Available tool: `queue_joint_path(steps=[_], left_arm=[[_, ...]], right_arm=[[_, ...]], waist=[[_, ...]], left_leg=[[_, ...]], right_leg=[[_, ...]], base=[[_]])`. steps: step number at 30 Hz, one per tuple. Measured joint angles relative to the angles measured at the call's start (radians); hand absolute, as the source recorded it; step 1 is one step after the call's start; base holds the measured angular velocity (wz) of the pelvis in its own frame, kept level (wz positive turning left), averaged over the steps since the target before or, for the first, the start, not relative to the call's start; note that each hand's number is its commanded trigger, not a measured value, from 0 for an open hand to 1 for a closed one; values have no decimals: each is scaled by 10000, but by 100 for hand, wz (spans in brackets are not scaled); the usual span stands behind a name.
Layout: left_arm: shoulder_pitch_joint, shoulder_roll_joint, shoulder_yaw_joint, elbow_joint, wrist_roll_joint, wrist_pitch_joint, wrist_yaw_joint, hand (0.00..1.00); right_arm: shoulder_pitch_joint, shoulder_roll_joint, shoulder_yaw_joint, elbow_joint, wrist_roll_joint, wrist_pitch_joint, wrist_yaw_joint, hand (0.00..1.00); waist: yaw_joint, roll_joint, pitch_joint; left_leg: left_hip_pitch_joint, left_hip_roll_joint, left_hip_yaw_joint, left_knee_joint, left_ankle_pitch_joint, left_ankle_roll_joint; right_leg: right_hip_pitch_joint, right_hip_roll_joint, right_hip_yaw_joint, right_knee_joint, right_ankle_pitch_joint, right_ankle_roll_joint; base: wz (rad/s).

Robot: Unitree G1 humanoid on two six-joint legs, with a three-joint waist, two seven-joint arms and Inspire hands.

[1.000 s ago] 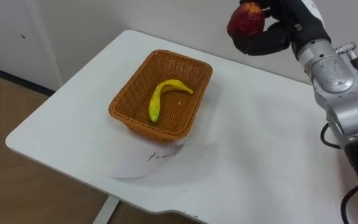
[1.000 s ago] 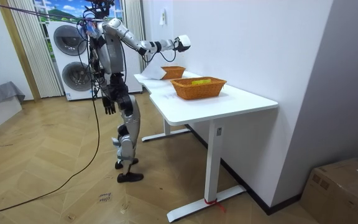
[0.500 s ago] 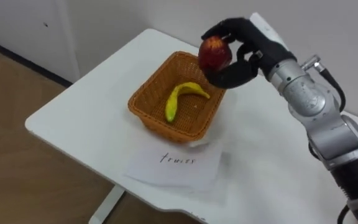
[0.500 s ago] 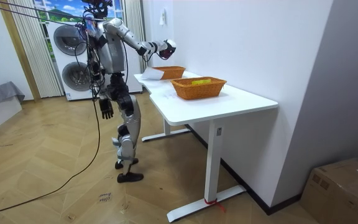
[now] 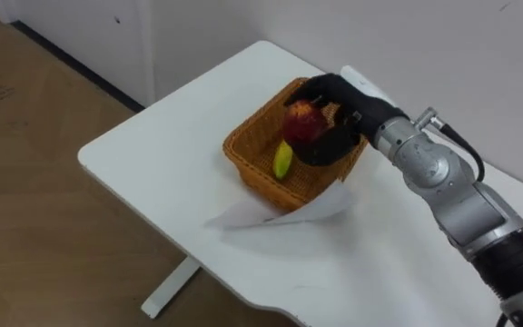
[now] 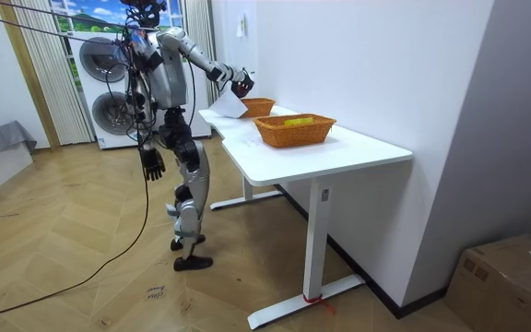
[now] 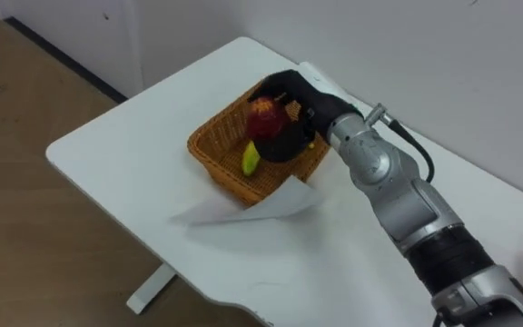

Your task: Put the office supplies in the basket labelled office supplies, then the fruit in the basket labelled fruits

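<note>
My right hand [image 5: 339, 118] is shut on a red apple [image 5: 303, 122] and holds it just over an orange wicker basket [image 5: 246, 154] near the corner of the white table [image 5: 152, 154]. A yellow banana [image 5: 282, 161] lies in that basket, partly hidden by the apple and the hand. In the room view I stand at the table's end with the right hand [image 6: 241, 85] stretched out over the nearer basket [image 6: 254, 106]. My left hand [image 6: 153, 164] hangs open by my side.
A white paper label [image 5: 284, 211] lies in front of the basket with one edge curled up against it. A second wicker basket [image 6: 295, 129] with yellow contents stands further along the table. A wall runs behind the table; washing machines [image 6: 109, 78] stand behind me.
My right hand has come down and to the left with the apple, from above the table to just over the basket. The paper label's edge has lifted. The head view has shifted.
</note>
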Motion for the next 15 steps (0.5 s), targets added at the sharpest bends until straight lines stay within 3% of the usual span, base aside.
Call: queue_joint_path(steps=[10, 14, 15], left_arm=[[-134, 147, -8, 2, 42, -13, -31, 0], [-133, 148, -9, 2, 44, -12, 113, 0], [-134, 154, -9, 2, 44, -12, 118, 0]], right_arm=[[1, 0, 51, 12, 134, -1, 1, 98], [1, 0, 51, 11, 199, -1, 0, 94], [0, 0, 51, 11, 198, -1, 0, 87]], waist=[[-36, -10, -6], [-31, -9, -6], [-29, -9, -6]], left_leg=[[3, -5, 27, -65, 3, -5], [2, 0, 26, -79, 2, -6], [2, 1, 26, -80, 2, -6]], right_leg=[[30, 12, -57, -125, -1, 6], [38, 13, -71, -127, -1, 6], [38, 13, -71, -127, -1, 6]], base=[[0], [0], [0]])
